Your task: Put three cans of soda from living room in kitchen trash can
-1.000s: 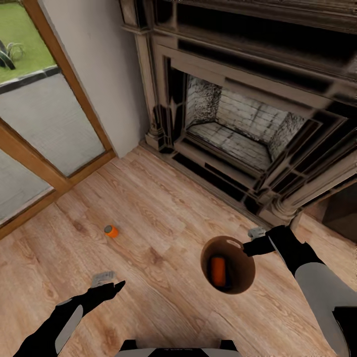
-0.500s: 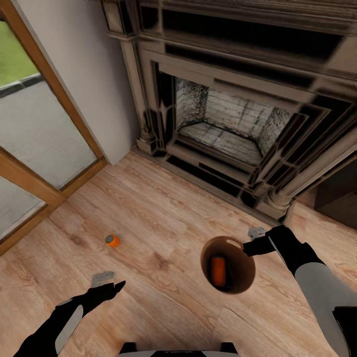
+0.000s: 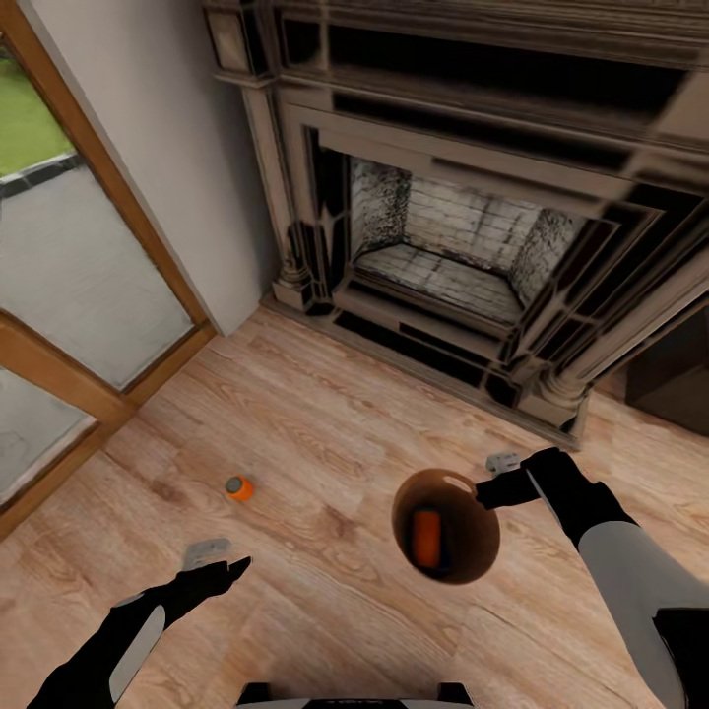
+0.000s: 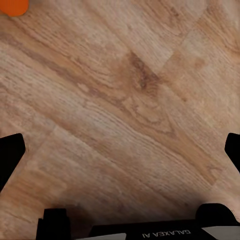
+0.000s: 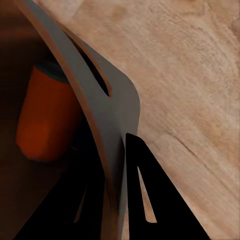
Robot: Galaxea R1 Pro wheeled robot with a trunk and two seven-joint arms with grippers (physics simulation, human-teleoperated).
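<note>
Head view: wood plank floor [image 3: 325, 433], brick fireplace [image 3: 453, 256], glass door [image 3: 69, 266].

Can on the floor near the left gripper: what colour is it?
Orange with a grey top; the can shows best in the head view.

The trash can [image 3: 448, 527] is held at its rim by the right gripper [image 3: 484, 492], above the plank floor [image 3: 315, 423], with two soda cans [image 3: 426, 538] lying inside it. A third soda can [image 3: 237, 487] stands on the floor to its left, ahead of the left gripper [image 3: 219, 563]. The fireplace [image 3: 463, 246] is set behind, the glass door [image 3: 69, 295] at far left.
</note>
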